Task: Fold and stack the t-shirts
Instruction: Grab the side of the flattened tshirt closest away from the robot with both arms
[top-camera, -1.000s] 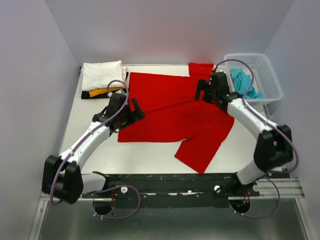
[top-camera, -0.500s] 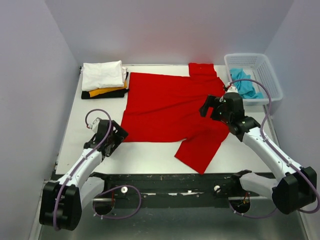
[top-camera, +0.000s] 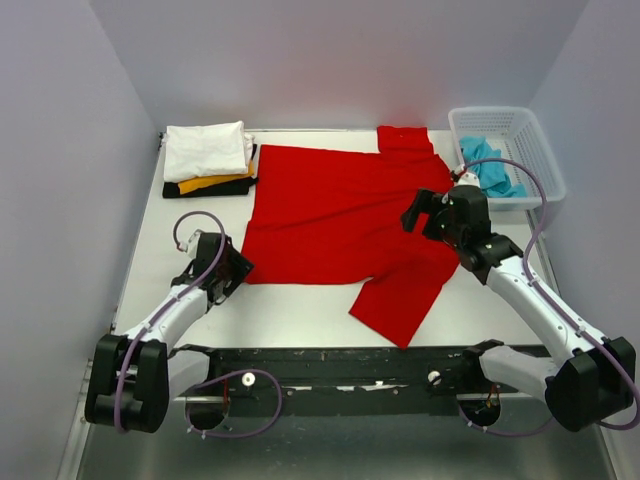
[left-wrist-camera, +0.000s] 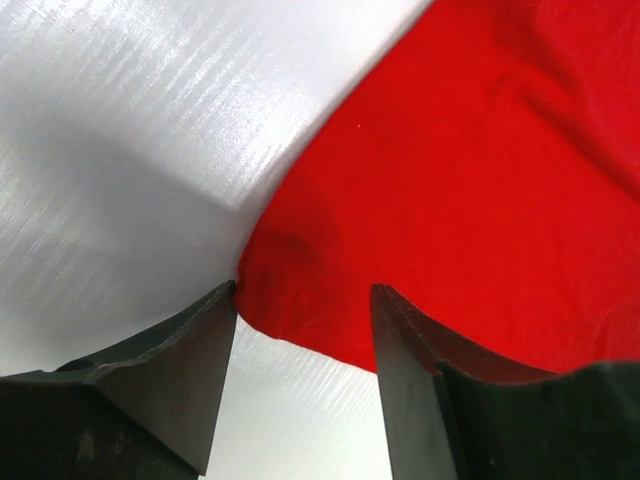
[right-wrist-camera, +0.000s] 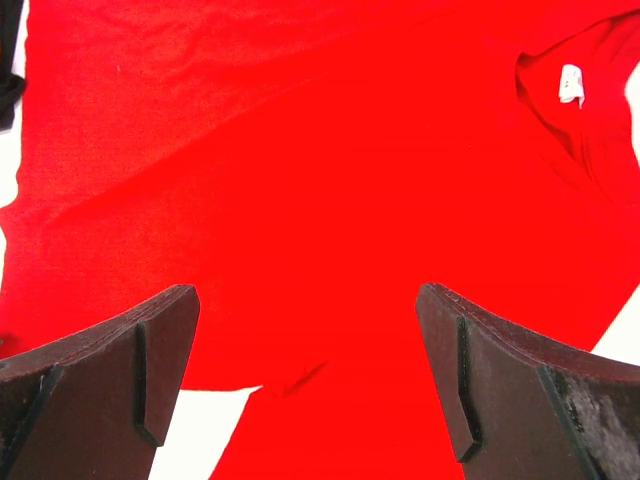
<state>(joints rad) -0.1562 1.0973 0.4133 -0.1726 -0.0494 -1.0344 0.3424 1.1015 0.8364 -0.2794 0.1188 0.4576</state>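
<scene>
Flanking a corner of the red t-shirt (left-wrist-camera: 450, 180), left jaws gape.

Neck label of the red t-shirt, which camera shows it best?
Right wrist view: the white neck label sits clearly inside the collar of the red t-shirt. The top view shows no label; the left wrist view only a hem corner.

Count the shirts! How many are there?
5: red shirt spread in the middle, turquoise shirt in the basket, and white shirt, yellow shirt, black shirt stacked far left. Others may be hidden.
</scene>
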